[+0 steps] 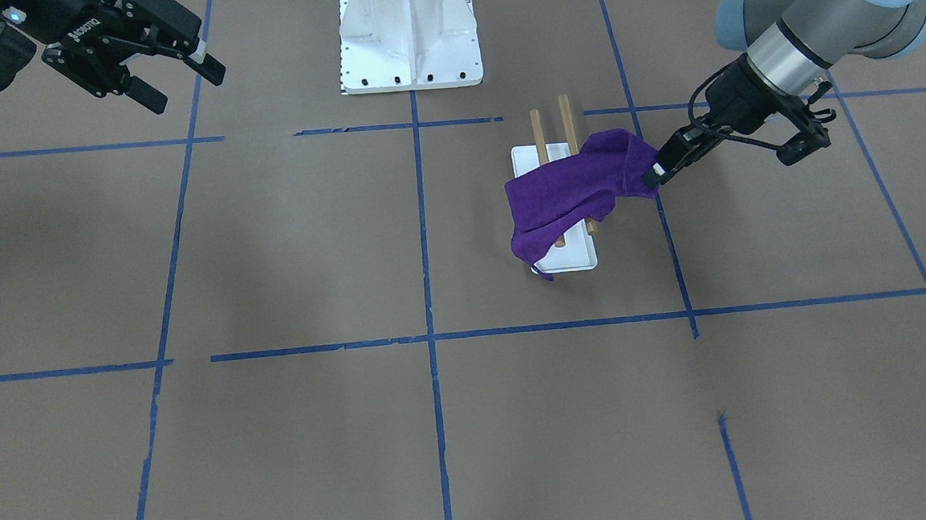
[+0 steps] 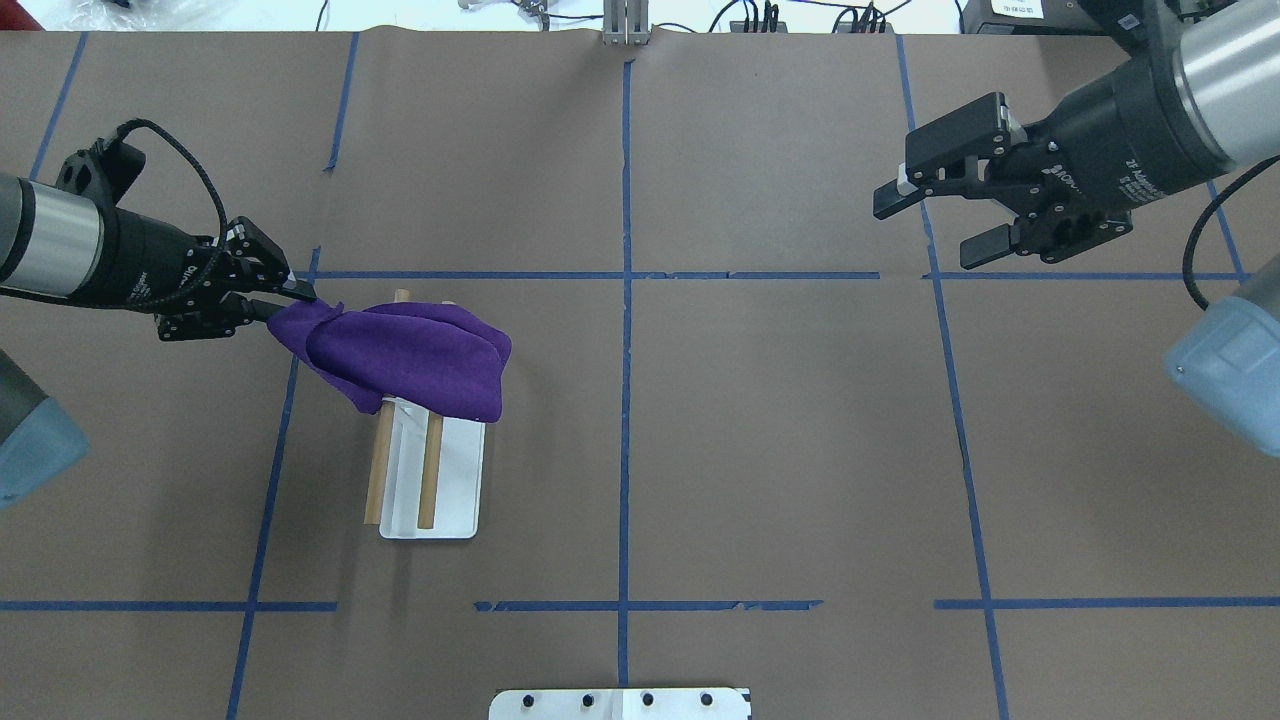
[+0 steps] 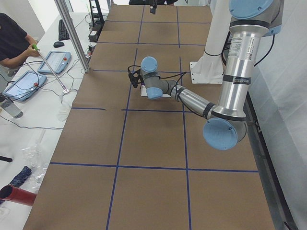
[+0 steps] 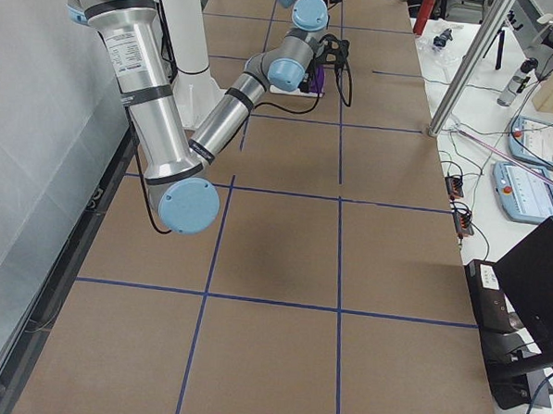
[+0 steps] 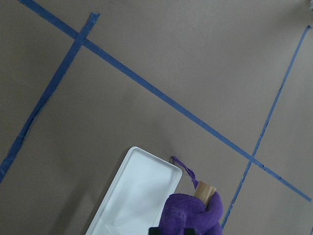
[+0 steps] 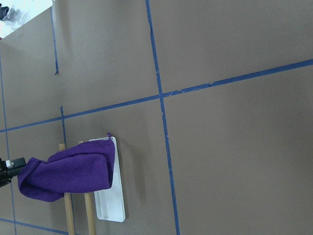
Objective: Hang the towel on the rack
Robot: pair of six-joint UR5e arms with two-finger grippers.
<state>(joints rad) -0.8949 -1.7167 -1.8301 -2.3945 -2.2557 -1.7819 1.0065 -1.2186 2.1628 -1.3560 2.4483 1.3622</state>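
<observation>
A purple towel (image 2: 410, 355) is draped across the two wooden dowels of the rack (image 2: 447, 497), whose white base plate lies on the brown table. It also shows in the front view (image 1: 567, 193) over the rack (image 1: 567, 258) and in the right wrist view (image 6: 68, 176). My left gripper (image 2: 290, 300) is opening at the towel's left corner, just beside the rack; in the front view the left gripper (image 1: 657, 174) is at the cloth's edge. My right gripper (image 2: 940, 215) is open and empty, high at the far right, well away from the rack.
The white bolted robot pedestal (image 1: 409, 34) stands at the table's robot side. Blue tape lines (image 2: 625, 300) divide the brown table. Operators' tablets and cables (image 3: 38, 72) lie on a side table beyond the far edge.
</observation>
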